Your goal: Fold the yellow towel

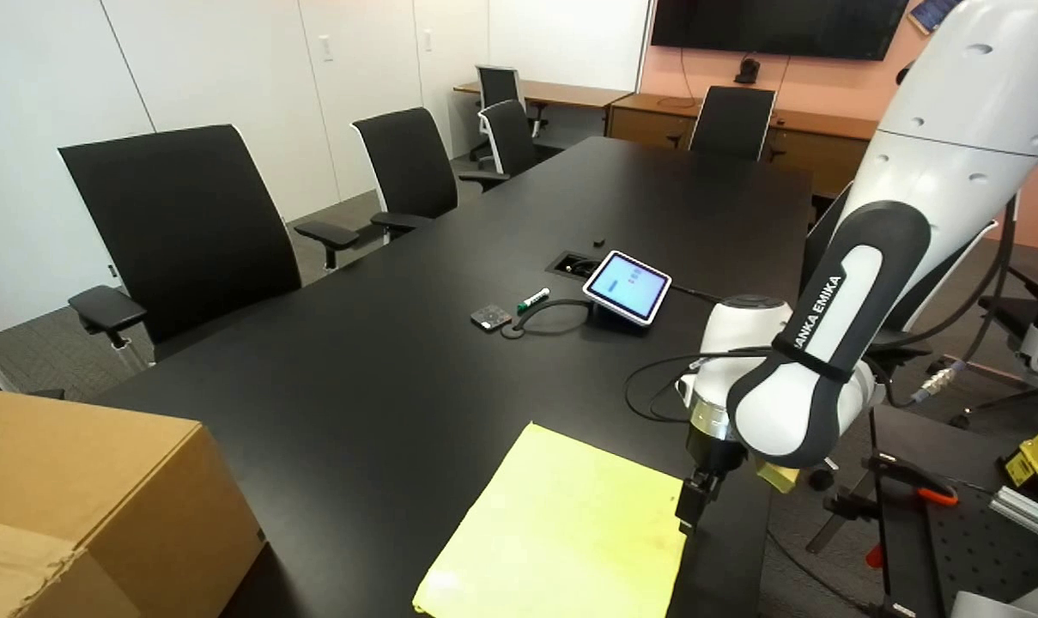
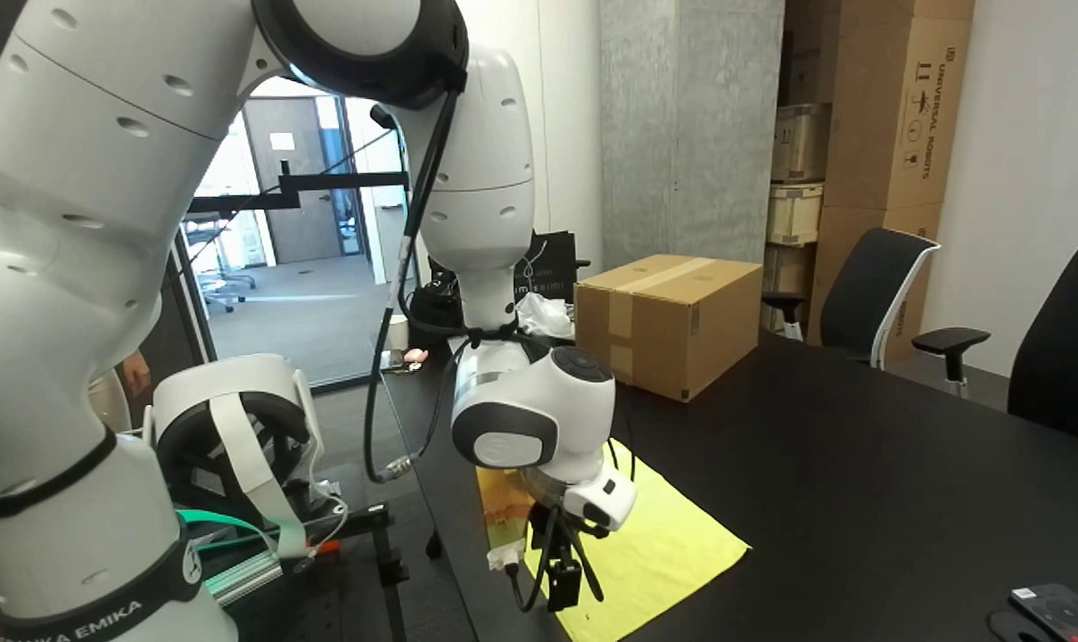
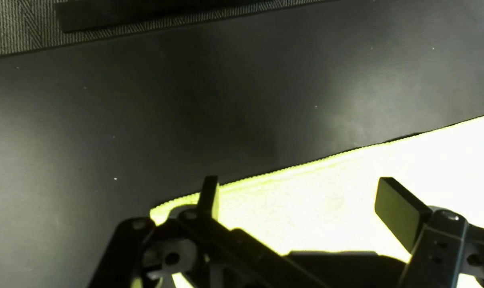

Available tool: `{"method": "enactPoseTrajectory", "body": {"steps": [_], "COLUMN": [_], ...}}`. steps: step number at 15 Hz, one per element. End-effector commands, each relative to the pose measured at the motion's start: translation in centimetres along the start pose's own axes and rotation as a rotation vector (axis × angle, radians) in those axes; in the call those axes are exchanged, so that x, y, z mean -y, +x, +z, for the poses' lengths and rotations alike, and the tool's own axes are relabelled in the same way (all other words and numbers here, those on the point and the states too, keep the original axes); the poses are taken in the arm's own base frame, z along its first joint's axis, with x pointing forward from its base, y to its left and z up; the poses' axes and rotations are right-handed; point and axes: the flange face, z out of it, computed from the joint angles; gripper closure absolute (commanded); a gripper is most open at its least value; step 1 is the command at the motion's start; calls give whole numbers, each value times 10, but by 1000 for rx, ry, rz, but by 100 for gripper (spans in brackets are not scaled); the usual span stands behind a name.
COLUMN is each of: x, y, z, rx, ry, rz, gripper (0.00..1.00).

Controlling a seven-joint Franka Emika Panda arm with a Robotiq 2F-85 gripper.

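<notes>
The yellow towel (image 1: 561, 532) lies flat and spread out on the black table near its edge. It also shows in the other exterior picture (image 2: 672, 544), partly hidden behind the arm, and in the wrist view (image 3: 346, 188), where it is overexposed. My gripper (image 1: 688, 519) points down over the towel's side nearest the table edge, close to a corner. It also shows in an exterior view (image 2: 563, 584). In the wrist view the two fingers (image 3: 298, 192) stand wide apart with nothing held between them. The towel's stitched edge runs just past the fingertips. I cannot tell whether they touch the cloth.
A tan cardboard box (image 1: 141, 489) stands on the table beyond the towel. A small tablet (image 1: 628, 287), a green marker (image 1: 533, 299) and a small square device (image 1: 490, 318) lie farther along. A remote (image 2: 1065, 611) lies near the table's side. Chairs line the table.
</notes>
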Motion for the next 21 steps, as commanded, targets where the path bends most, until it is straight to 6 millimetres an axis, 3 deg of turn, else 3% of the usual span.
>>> {"method": "enactPoseTrajectory", "body": {"steps": [1,13,21], "x": [-6,-50,-51], "y": [12,51,52], "z": [11,33,37], "rx": [-47,-146,-132], "ry": [-12,-71,-55], "rz": [-5,114,142], "gripper": [0,0,0]}}
